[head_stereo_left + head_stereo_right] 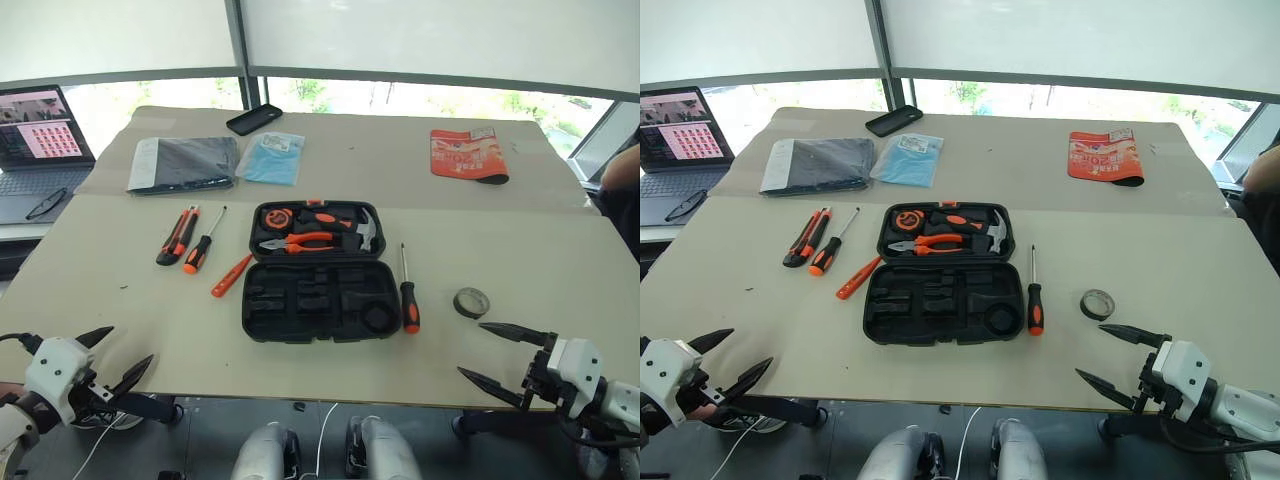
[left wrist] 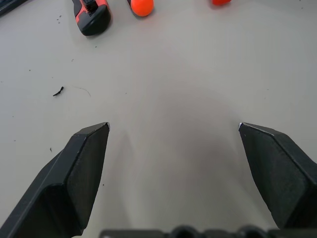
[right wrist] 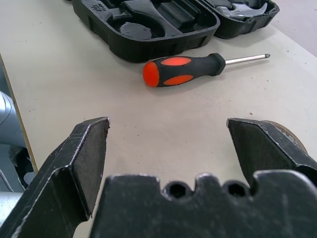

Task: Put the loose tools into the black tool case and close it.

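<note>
While both arms hang just off the near edge of the table point(image 1: 560, 250), there is wide bare tabletop between them and the work. The left gripper point(image 1: 118, 357) sits at the near left corner with its two black fingers spread wide and nothing between them; the right gripper point(image 1: 500, 352) sits at the near right, likewise spread and empty.

The black tool case point(image 1: 315, 272) lies open in the middle of the table, well ahead of both grippers, its far half holding a hammer point(image 1: 366, 229) and pliers point(image 1: 296, 242), its near half showing bare recesses. Left of the case, apart from it, lie the utility knife point(image 1: 177, 235), a screwdriver with a black-and-orange handle point(image 1: 203, 243) and an orange screwdriver point(image 1: 231, 275), the last nearest the case. A fourth screwdriver point(image 1: 408, 294) lies just beside the case's right side, closest to the right gripper. A roll of tape point(image 1: 471, 302) rests between that screwdriver and the right gripper.
</note>
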You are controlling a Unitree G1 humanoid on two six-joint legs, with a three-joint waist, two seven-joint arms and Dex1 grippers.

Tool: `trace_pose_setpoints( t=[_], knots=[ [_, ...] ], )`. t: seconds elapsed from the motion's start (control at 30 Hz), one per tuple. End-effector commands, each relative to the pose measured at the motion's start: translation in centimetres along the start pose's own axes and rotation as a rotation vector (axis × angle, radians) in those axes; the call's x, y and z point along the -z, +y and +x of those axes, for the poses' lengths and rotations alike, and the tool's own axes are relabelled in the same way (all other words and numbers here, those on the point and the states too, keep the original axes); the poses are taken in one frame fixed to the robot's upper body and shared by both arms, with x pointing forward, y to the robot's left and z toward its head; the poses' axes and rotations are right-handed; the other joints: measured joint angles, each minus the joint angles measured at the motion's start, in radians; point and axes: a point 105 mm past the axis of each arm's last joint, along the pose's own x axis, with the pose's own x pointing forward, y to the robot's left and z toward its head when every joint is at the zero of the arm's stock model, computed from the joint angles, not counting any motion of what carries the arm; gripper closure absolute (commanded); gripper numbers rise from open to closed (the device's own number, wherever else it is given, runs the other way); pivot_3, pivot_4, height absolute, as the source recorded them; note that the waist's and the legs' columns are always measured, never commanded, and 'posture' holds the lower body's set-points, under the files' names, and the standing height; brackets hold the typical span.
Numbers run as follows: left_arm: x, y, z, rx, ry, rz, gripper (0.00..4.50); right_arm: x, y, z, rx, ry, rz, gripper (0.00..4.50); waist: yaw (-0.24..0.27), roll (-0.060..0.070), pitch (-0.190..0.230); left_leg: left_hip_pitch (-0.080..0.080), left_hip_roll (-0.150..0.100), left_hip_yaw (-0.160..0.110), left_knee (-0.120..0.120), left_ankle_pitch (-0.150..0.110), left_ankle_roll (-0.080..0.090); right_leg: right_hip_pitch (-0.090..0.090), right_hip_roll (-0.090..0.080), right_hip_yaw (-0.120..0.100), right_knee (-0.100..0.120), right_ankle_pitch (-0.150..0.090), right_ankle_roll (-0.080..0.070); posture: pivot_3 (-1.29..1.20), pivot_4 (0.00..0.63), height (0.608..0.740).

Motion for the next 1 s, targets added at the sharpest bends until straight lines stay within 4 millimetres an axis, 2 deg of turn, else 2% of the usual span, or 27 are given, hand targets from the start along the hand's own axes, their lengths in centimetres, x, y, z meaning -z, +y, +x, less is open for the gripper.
trace_pose_setpoints(
  t=[0.03,0.13,0.27,0.37,0.47,0.57,0.67,0.77,0.83,0.93,1.0],
  knots=[
    [-1.8,1.0,0.1,-0.038,-0.062,-0.081,0.03,-2.5,-0.4,1.2,-0.007,-0.11,-0.015,0.09,0.0,0.0,0.0,0.0,0.0,0.0,0.0,0.0,0.0,0.0,0.0,0.0,0.0,0.0,0.0,0.0,0.15,0.74],
    [-2.1,1.9,0.0,-0.116,-0.049,-0.26,0.03,-6.9,-1.4,4.0,-0.002,-0.336,0.064,0.09,-0.011,-0.001,0.001,0.0,0.001,0.0,0.0,0.0,-0.001,0.0,0.0,0.001,0.001,0.0,0.0,0.0,0.15,0.74],
    [-0.5,3.5,-0.7,-0.314,0.092,-0.335,0.03,-9.3,-2.3,5.3,0.017,-0.441,0.08,0.09,-0.006,0.0,0.0,0.002,0.001,0.0,0.0,0.001,-0.002,0.0,0.0,0.0,0.002,0.004,0.007,0.0,0.15,0.74],
    [-2.1,3.7,-0.6,-0.393,0.014,-0.521,0.03,-10.4,-2.2,6.0,0.009,-0.498,0.068,0.09,0.0,-0.001,0.0,0.001,0.001,0.0,0.0,-0.001,-0.001,0.0,0.002,0.0,0.001,0.004,0.006,0.0,0.15,0.74],
    [-4.5,2.2,0.2,-0.303,-0.039,-0.614,0.03,-10.5,-2.1,6.4,0.015,-0.52,0.077,0.09,0.01,-0.002,0.0,-0.001,0.001,0.0,0.002,0.003,-0.008,0.0,0.001,-0.001,0.001,0.004,0.006,0.0,0.15,0.74],
    [-7.2,1.0,2.4,-0.168,-0.045,-0.6,0.03,-9.6,-1.5,6.6,-0.012,-0.506,0.075,0.09,0.015,-0.002,0.0,0.0,-0.001,0.0,0.003,0.002,-0.008,0.001,-0.001,0.0,0.001,0.004,0.007,0.0,0.15,0.74],
    [-7.8,1.6,4.5,-0.159,0.039,-0.542,0.03,-9.1,-1.5,6.6,-0.012,-0.498,0.076,0.09,0.017,-0.002,0.0,0.001,-0.001,0.0,0.004,0.003,-0.01,0.002,0.001,0.0,0.003,0.005,0.007,0.0,0.15,0.74],
    [-9.6,3.1,7.5,-0.203,0.029,-0.495,0.73,-8.6,-1.4,6.5,-0.018,-0.488,0.075,0.0,0.017,-0.002,0.0,0.003,-0.002,0.0,0.004,0.003,-0.009,0.003,0.005,0.0,0.005,0.005,0.007,0.0,0.15,0.74],
    [-10.7,3.5,9.4,-0.213,0.015,-0.462,1.39,-8.2,-1.3,6.4,-0.022,-0.478,0.075,0.0,0.015,-0.002,0.0,0.003,-0.002,0.0,0.004,0.006,-0.014,0.003,0.007,0.001,0.006,0.005,0.007,0.0,0.15,0.74],
    [-12.3,3.5,12.5,-0.21,-0.008,-0.454,1.39,-8.0,-1.2,6.3,-0.027,-0.47,0.069,0.0,0.012,-0.002,0.0,0.002,-0.002,0.0,0.003,0.007,-0.015,0.002,0.009,0.001,0.007,0.005,0.007,0.0,0.15,0.74],
    [-12.4,3.1,14.3,-0.188,0.02,-0.429,1.39,-8.2,-1.3,6.4,-0.026,-0.473,0.063,0.0,0.006,-0.002,0.0,0.003,-0.002,0.001,0.003,0.007,-0.014,0.002,0.01,0.001,0.007,0.005,0.006,0.0,0.15,0.74]
  ],
)
